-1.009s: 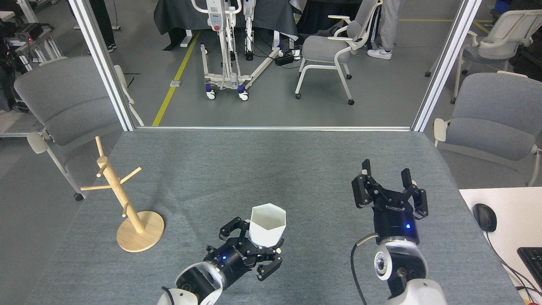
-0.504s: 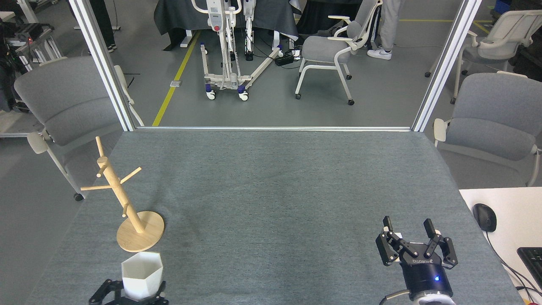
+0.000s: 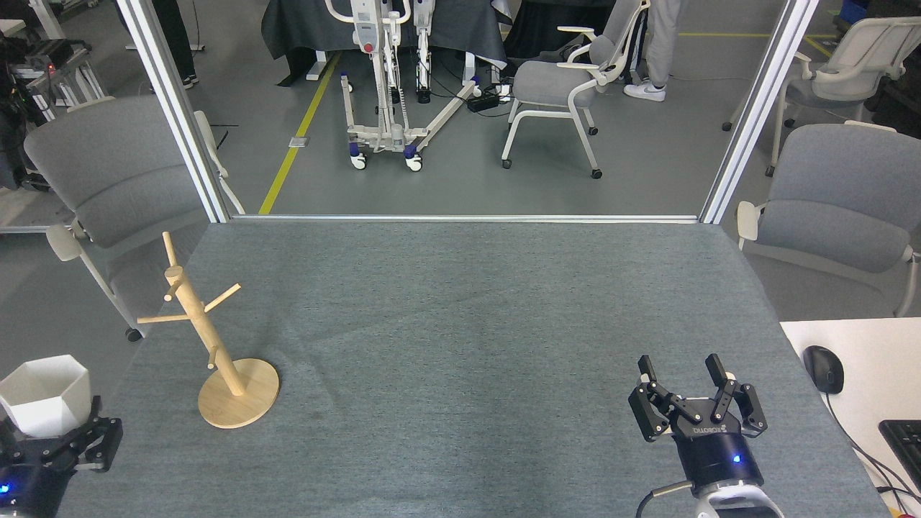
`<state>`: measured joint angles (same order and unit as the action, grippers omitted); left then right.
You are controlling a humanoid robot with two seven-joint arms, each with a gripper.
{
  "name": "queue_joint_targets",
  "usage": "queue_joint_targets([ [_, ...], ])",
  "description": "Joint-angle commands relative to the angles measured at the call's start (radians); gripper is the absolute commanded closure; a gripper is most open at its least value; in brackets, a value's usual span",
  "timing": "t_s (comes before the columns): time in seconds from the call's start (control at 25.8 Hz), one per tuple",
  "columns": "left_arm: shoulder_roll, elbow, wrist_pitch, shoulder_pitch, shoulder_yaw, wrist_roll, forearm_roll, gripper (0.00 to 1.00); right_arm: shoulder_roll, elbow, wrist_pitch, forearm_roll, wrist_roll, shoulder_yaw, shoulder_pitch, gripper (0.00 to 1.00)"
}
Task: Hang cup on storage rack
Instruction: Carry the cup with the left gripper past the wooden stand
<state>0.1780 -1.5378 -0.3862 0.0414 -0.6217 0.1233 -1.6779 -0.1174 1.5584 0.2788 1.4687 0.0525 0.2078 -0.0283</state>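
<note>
Since half a second ago the left gripper [image 3: 54,432] has swung out past the worktop's [image 3: 460,324] left edge, carrying the cup [image 3: 44,394] with it; its fingers pinch the cup's base, hexagonal rim facing up, well left of the storage rack [image 3: 209,338]; that rack stands upright on its round base near the worktop's left side; the right gripper [image 3: 696,397] hovers low at the near right, fingers spread and empty.
</note>
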Motion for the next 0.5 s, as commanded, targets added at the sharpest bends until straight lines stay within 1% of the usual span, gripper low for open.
queue_joint_targets([
  [0.0,0.037,0.061,0.013,0.092,-0.001,0.01,-0.002,1.0,-0.005,-0.003,-0.001,0.001,0.0,-0.002,-0.005,0.0],
  [0.16,0.028,0.054,0.009,0.107,0.007,0.01,0.0,1.0,0.001,-0.021,-0.023,0.002,0.0,-0.001,-0.007,0.01],
  [0.31,0.021,0.053,0.017,0.126,0.089,0.01,-0.002,1.0,0.007,-0.024,-0.09,0.002,0.0,-0.004,-0.01,0.01],
  [0.47,0.021,0.051,0.018,0.13,0.129,0.01,-0.003,1.0,0.002,-0.024,-0.102,0.002,-0.002,-0.005,-0.027,0.01],
])
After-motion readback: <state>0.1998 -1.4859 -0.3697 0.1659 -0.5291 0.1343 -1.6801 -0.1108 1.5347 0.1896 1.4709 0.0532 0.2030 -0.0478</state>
